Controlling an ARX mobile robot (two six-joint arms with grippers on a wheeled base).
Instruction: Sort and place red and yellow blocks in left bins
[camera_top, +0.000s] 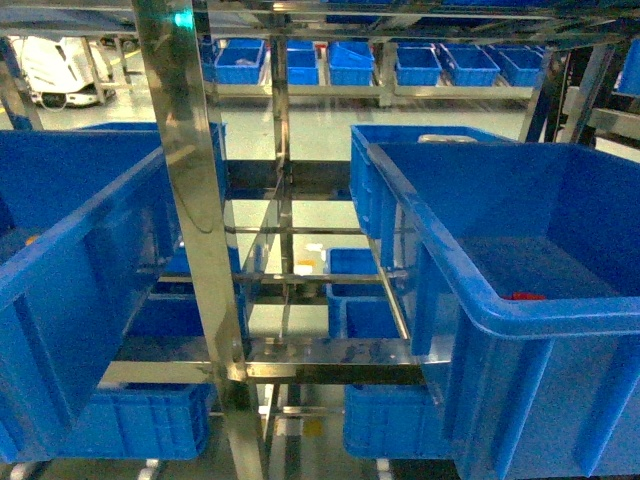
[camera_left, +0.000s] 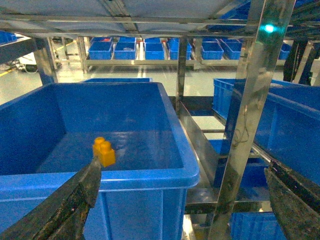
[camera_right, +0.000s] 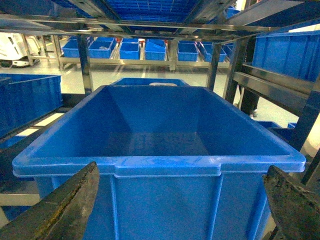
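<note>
A yellow block (camera_left: 103, 151) with two studs lies on the floor of a deep blue bin (camera_left: 150, 177) in the left wrist view. My left gripper (camera_left: 182, 200) hangs in front of that bin's near rim, open wide and empty. Its left finger (camera_left: 75, 200) overlaps the rim just below the block. In the head view this bin (camera_top: 60, 260) fills the left side. A sliver of a red block (camera_top: 525, 296) shows over the near rim of the right-hand bin (camera_top: 520, 320). My right gripper (camera_right: 182, 200) stands open and empty before a blue bin (camera_right: 160, 165) whose visible floor is bare.
A shiny steel rack post (camera_top: 195, 230) rises between the two bins, with cross rails (camera_top: 330, 350) behind it. The post (camera_left: 250, 115) also stands just right of the left bin. More blue crates (camera_top: 380, 420) sit on lower shelves and on a far rack (camera_top: 350, 62).
</note>
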